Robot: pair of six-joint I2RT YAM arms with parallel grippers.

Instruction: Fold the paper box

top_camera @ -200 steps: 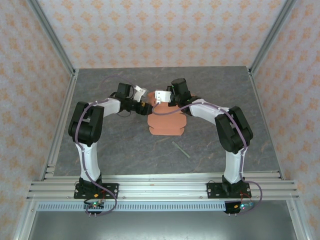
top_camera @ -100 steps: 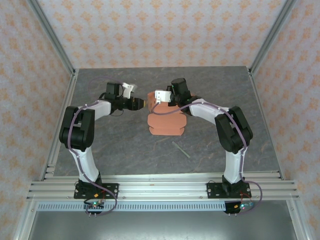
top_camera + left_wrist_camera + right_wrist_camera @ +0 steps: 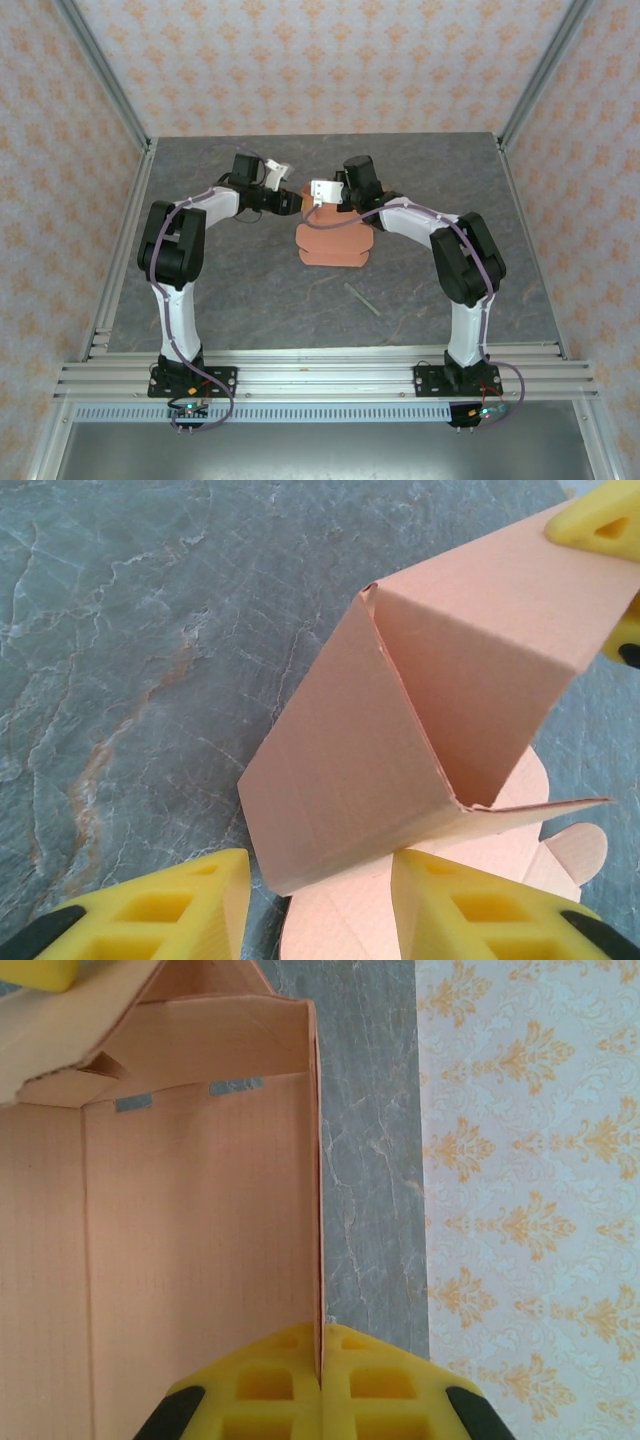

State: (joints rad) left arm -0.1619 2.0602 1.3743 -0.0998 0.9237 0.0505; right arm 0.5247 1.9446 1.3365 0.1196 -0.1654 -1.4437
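Looking at the box (image 3: 333, 240) in the middle of the table (image 3: 220, 290): near flaps flat on the stone, far end stood up into a half-formed tube. Got the right gripper (image 3: 320, 1360) pinched tight on the edge of one upright wall, acting as the anchor. Got the left gripper (image 3: 318, 880) part-way open, fingers (image 3: 150, 915) straddling the lower corner of a raised side panel, not clamping it as far as can be told from the wrist view.

Looks like the step of squaring that panel against the held wall. To do it well: close gently on the panel near its crease, not out at the free corner, or expect bent card. Then swing along the crease line instead of pulling, and leave the right pinch alone to avoid skewing the tube. Also watch the rounded tab (image 3: 575, 848) lying flat beside the fold, easy to crush.
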